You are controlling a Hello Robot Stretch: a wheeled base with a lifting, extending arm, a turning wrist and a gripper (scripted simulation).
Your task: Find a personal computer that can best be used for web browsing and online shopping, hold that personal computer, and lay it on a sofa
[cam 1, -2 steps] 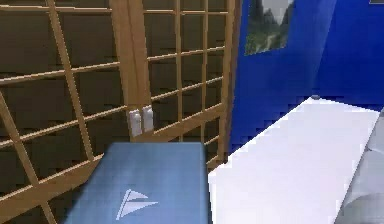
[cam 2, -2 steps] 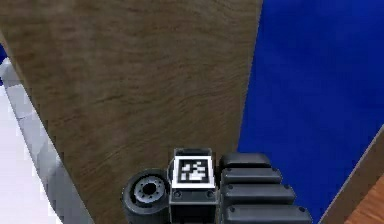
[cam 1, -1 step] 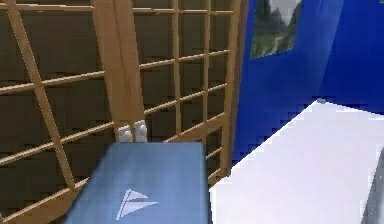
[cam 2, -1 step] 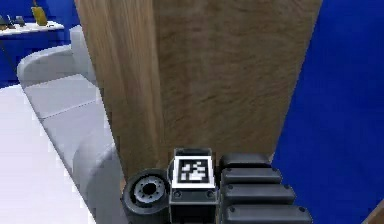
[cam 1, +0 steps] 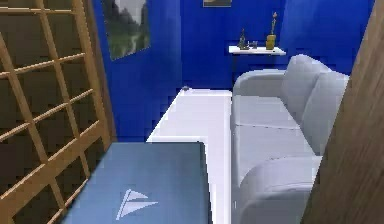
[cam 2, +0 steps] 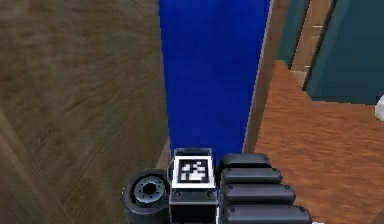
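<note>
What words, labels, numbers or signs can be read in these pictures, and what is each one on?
No words or numbers can be read.
On the laptop lid: a white emblem, a shape without letters.
On the white square on the arm: black blocky marks, a pattern, not writing.
On the ornaments on the wall shelf: too small to show any label.

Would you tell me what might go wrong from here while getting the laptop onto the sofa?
1. The arm faces the blue wall, not the sofa; extending now would probably hit it.
2. Turning may be tight: the lattice door and a wooden panel stand close on either side of the robot.
</note>
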